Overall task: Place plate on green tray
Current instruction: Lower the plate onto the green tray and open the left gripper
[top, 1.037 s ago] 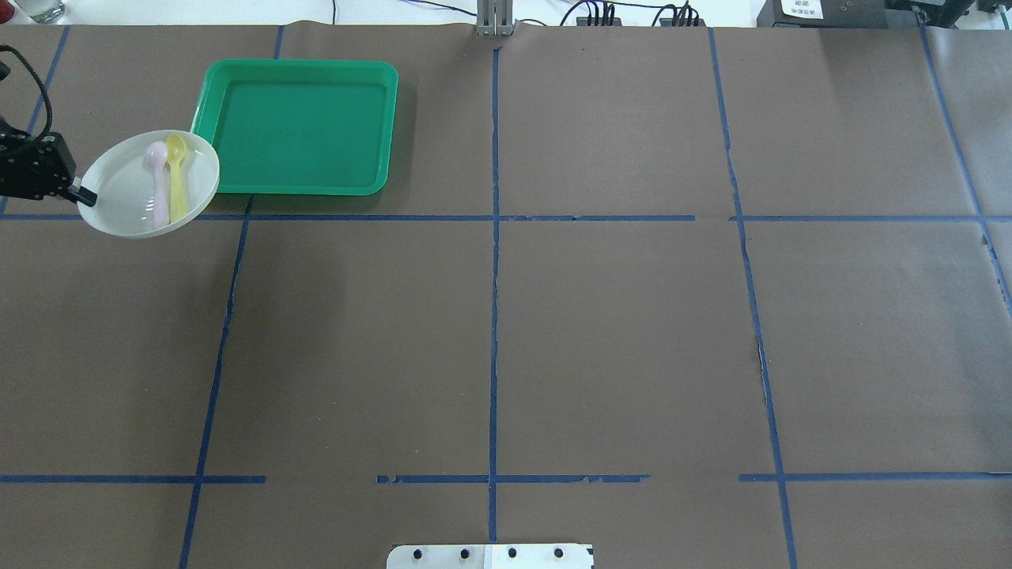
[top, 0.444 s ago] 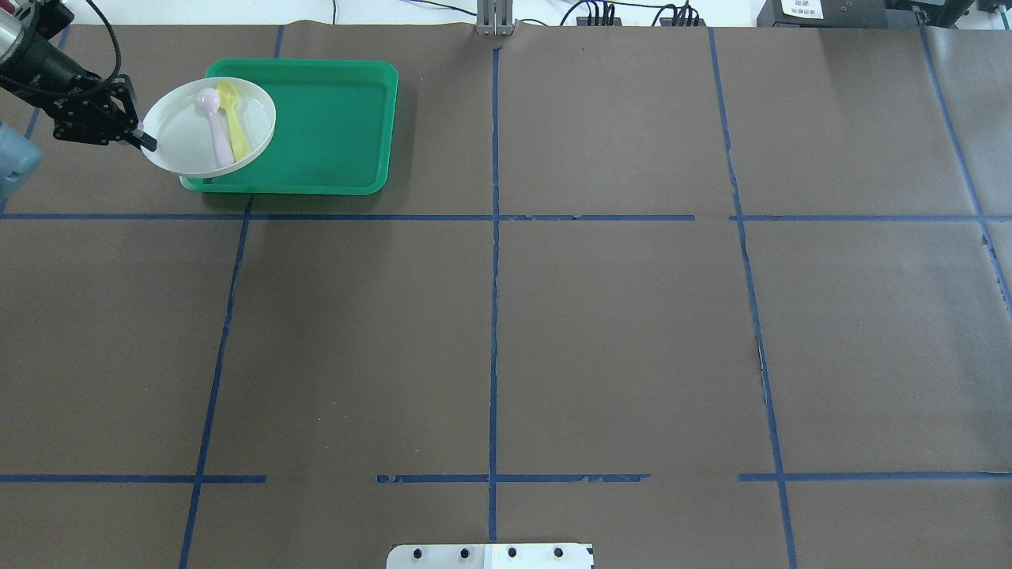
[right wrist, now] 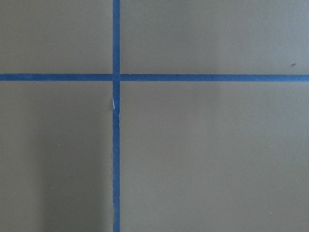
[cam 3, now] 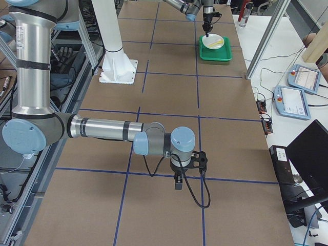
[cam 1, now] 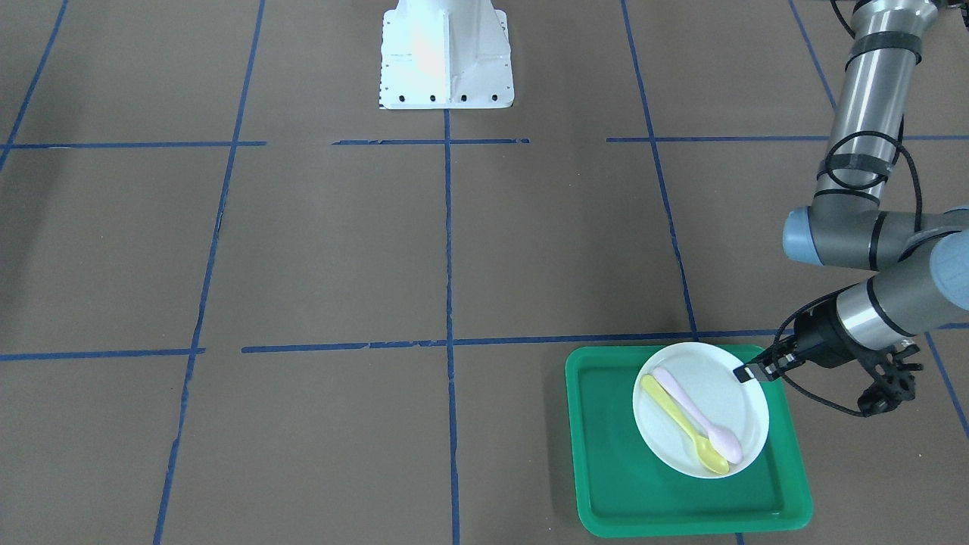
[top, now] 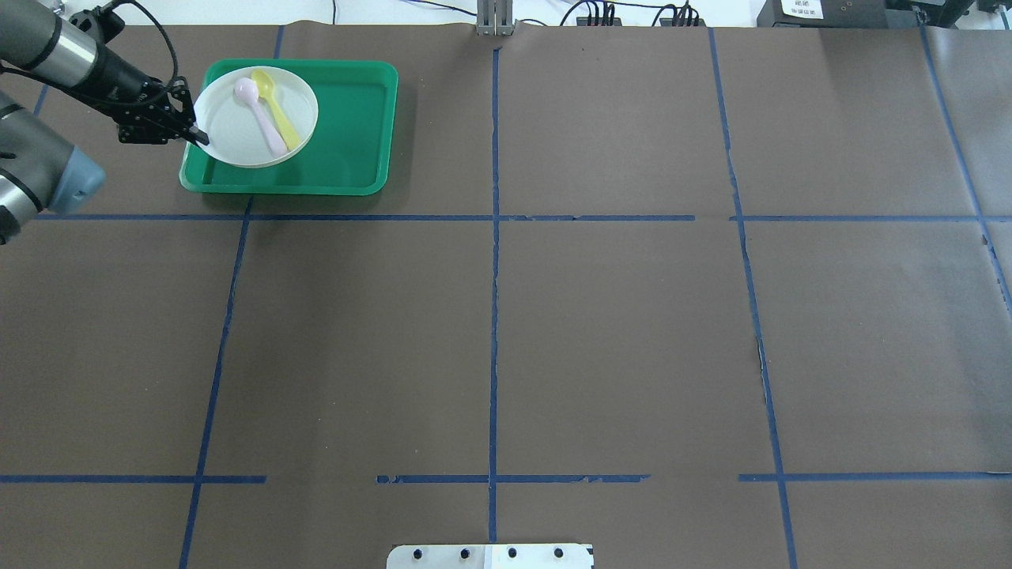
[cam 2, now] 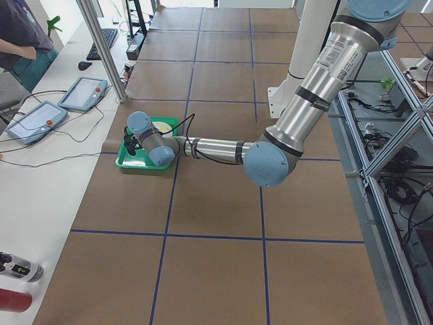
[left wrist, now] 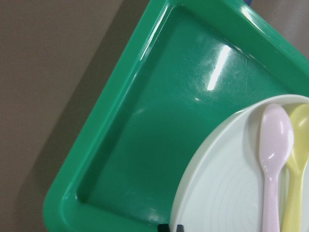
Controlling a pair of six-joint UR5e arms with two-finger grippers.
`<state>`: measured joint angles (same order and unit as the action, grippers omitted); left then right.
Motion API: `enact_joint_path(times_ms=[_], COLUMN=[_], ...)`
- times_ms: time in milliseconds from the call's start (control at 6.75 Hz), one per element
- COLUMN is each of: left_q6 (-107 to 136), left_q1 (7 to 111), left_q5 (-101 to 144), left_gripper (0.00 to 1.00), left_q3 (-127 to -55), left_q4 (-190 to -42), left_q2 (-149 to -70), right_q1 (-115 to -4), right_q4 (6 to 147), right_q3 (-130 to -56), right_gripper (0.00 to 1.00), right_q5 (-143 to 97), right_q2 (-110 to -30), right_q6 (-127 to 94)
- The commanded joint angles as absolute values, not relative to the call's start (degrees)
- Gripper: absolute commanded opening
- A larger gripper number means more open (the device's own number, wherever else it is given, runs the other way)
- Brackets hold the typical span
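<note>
The white plate carries a pink spoon and a yellow spoon. It is over the left part of the green tray, and its edge is near the tray's left rim. My left gripper is shut on the plate's rim, also in the front view. The left wrist view shows the plate close above the tray floor; I cannot tell if they touch. My right gripper shows only in the right side view, low over the table; I cannot tell its state.
The tray lies at the far left of the brown table with blue tape lines. The robot's white base stands at the near edge. Tablets lie on the white bench beyond the tray.
My left gripper has carried the plate with both spoons from beside the tray's left front corner, away from me and to the right, to over the tray's left part.
</note>
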<state>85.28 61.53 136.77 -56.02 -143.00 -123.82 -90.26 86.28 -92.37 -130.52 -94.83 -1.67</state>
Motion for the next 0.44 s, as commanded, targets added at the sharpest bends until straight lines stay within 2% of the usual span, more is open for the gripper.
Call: enact_joint_path(times_ms=[0, 296], left_q6=[90.87, 91.14], left_q1=[59.24, 59.24], left_q5=[132.9, 132.98], left_gripper=[0.0, 0.0], left_q3=[-52.04, -51.77], left_q4=[-147.2, -147.22], left_q2=[-125.59, -125.51], right_q1=[-90.26, -90.26], right_q4=[86.22, 86.22], right_q3=[-92.37, -92.37], right_gripper=[1.0, 1.0], right_q5=[-130.52, -130.52], right_q2=[-94.83, -94.83], right_q6=[-1.67, -1.67])
